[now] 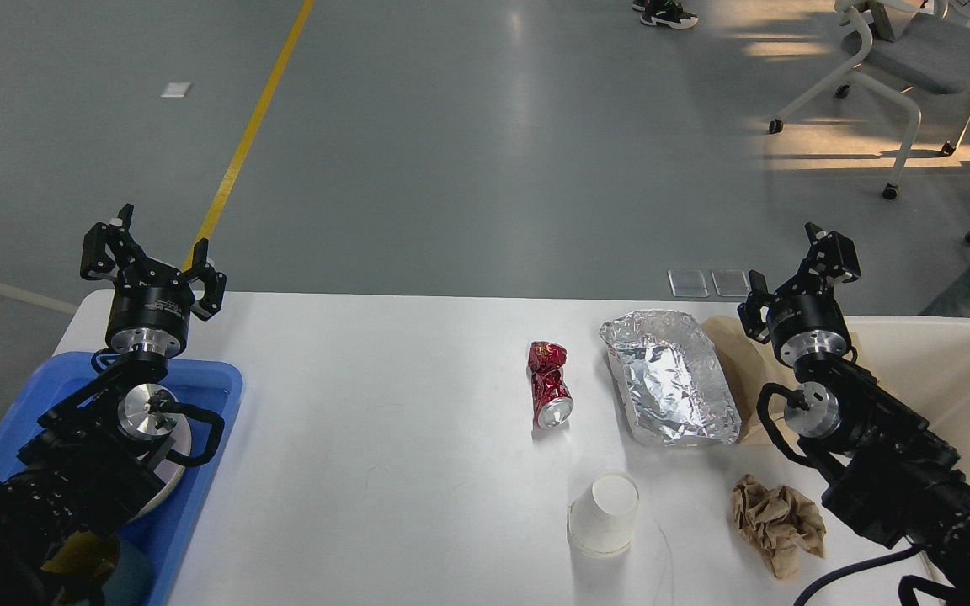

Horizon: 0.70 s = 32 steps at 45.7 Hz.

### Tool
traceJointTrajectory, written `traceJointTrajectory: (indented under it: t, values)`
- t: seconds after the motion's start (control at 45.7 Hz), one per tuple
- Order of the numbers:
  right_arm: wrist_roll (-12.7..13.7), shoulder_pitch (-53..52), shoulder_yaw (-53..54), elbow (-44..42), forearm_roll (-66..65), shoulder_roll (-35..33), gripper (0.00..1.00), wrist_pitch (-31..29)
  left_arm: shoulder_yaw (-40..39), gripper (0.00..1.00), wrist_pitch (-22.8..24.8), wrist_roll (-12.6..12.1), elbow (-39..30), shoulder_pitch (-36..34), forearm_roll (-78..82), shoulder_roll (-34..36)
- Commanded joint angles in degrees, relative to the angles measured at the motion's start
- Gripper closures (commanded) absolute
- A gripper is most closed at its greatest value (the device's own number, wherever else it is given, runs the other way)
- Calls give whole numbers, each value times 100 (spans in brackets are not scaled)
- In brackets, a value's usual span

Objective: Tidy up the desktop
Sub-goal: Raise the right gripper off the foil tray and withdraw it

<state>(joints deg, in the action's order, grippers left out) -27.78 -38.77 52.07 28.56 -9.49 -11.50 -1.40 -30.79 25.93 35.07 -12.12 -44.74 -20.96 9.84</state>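
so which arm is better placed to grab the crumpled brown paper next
Right. Its end effector is open above the right side of the desktop, where the crumpled paper lies beside that arm. The left end effector is over the blue tray.

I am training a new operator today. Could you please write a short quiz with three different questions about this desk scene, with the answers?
1. True or false: the crushed red can lies on its side on the desktop.
2. Which item is nearest the table's front edge? A) foil tray B) white paper cup C) crushed red can
3. Fill in: the blue tray sits under the ___ arm.

Key: 1 true; 2 B; 3 left. Both the left gripper and right gripper are open and empty.
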Motion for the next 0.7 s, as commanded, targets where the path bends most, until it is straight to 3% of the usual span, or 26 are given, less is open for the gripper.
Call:
traceJointTrajectory:
  t: [0.0,0.372,0.679]
  values:
    - [1,-297,-13,-17,-9,-28,0,0,3,4,0,0,-1,0,-5,0]
    - [1,-904,-48,-395,8,-81,0,96,-6,4,0,0,-1,0,-5,0]
    - [1,-1598,-478,-948,378,-678,0,96,-6,3,0,0,-1,0,-5,0]
